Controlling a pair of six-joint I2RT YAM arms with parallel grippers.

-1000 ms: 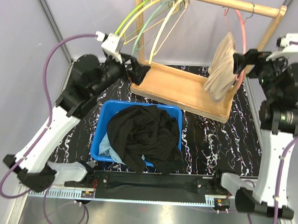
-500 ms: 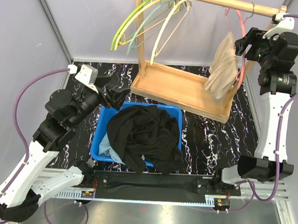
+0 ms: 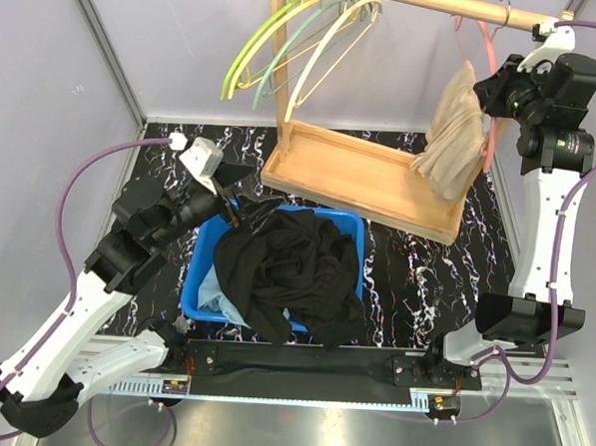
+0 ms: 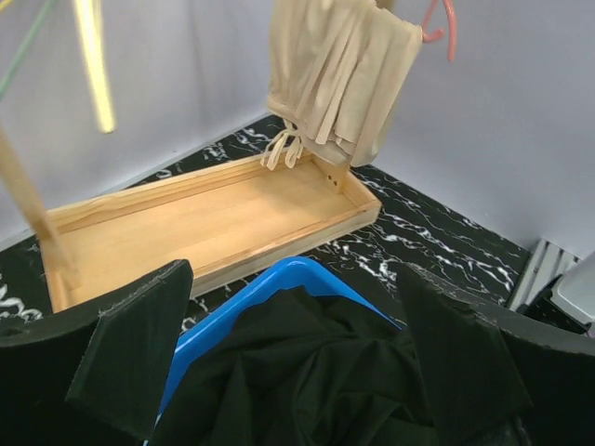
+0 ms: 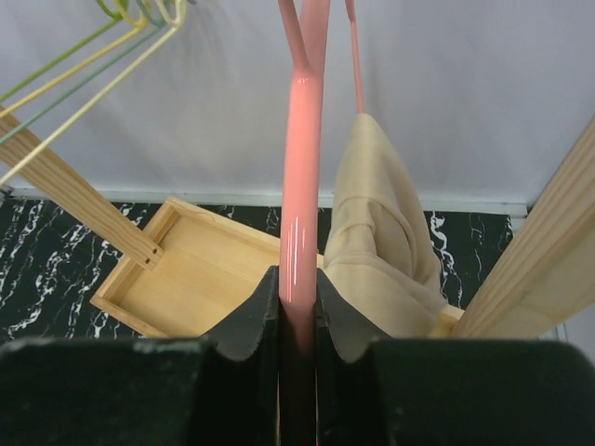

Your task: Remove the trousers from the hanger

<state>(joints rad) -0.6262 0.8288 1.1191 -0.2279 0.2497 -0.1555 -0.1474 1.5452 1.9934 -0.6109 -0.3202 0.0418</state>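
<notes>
R side: the right end effector (image 5: 297,311) is pinched narrow on the pink hanger (image 5: 299,139), fingers (image 5: 249,323) pressed vs. both sides of its bar. It's up at the right end of the wooden rack (image 3: 360,176), just under the rail. The beige trousers (image 3: 455,131) are draped over that hanger and hang above the right end of the rack's tray, drawstrings dangling, just beside the end effector.

L side: the left end effector (image 4: 297,367) is spread wide w/ nothing in it, in front of the rack's left corner, over the back-left rim of the blue bin (image 3: 201,268). The bin sits on the tabletop (image 3: 425,280) directly in front of the rack. Black trousers (image 3: 291,268) are heaped in it, spilling over the front rim, w/ a bit of light blue garment (image 3: 212,293) at front-left. Empty hangers (image 3: 297,43) (green, yellow, cream) hang at the rack's left end.
</notes>
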